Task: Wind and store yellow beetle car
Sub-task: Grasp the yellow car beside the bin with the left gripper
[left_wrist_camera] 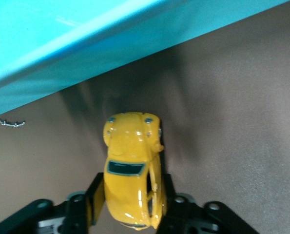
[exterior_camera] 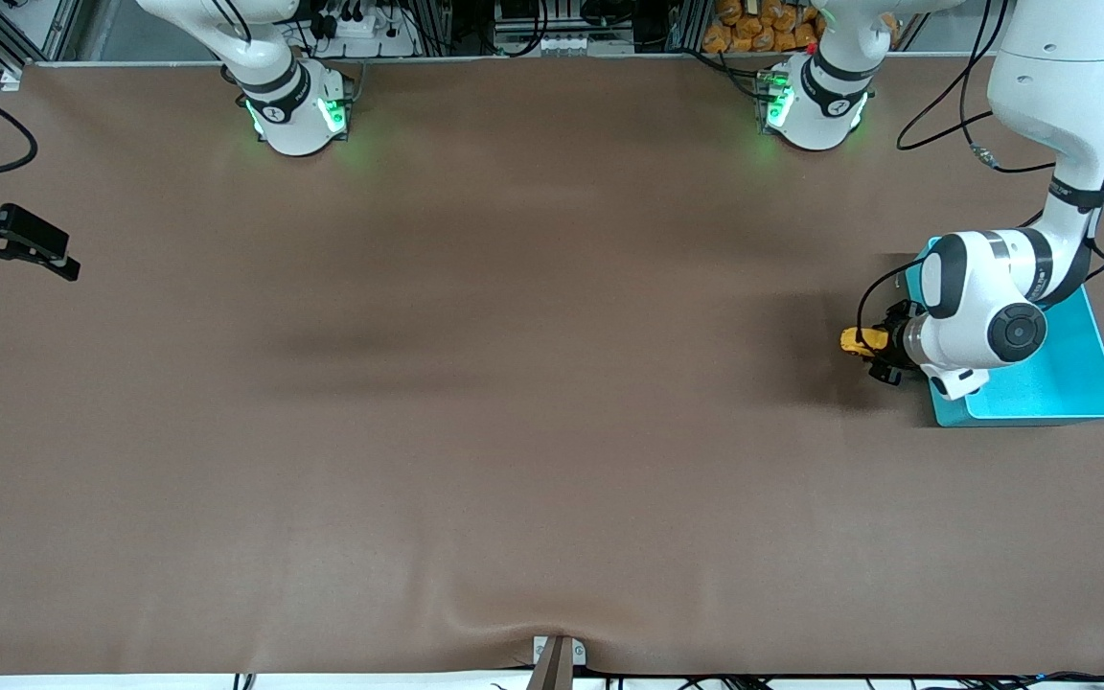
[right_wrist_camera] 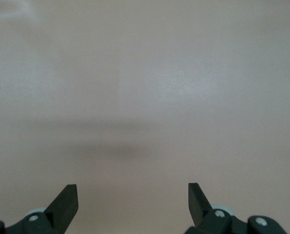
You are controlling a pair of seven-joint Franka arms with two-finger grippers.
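While clamped by its sides in the left hand (left_wrist_camera: pixel 130 204), sits the car (left_wrist_camera: pixel 133 168) low over bare surface (exterior_camera: pixel 475 412), nose out past the fingertips (left_wrist_camera: pixel 97 195); whether wheels touch down or hang just clear, cannot tell. Lies just beside the turquoise bin (exterior_camera: pixel 1089 374), off the bin wall that faces the right arm's end, near the surface edge at the left arm's end. Shows in the front view as a yellow spot (exterior_camera: pixel 861 340) peeking from under the left wrist, not yet over the bin.

Judged step: winding done or about done by rolling on the surface, storing not yet begun. Could equally be mid pull-back; impossible to settle from one moment.

Next move, as a guess: lift enough to clear the bin's rim, carry sideways over the bin's open floor, lower, then spread the fingers. Calls for height first, since the wall stands close against the car's nose. Calls also for a firm pinch so the wound wheels do not spin the car loose.

Waits the right hand (exterior_camera: pixel 25 251), spread wide and holding nothing, up near the surface edge at the right arm's end.
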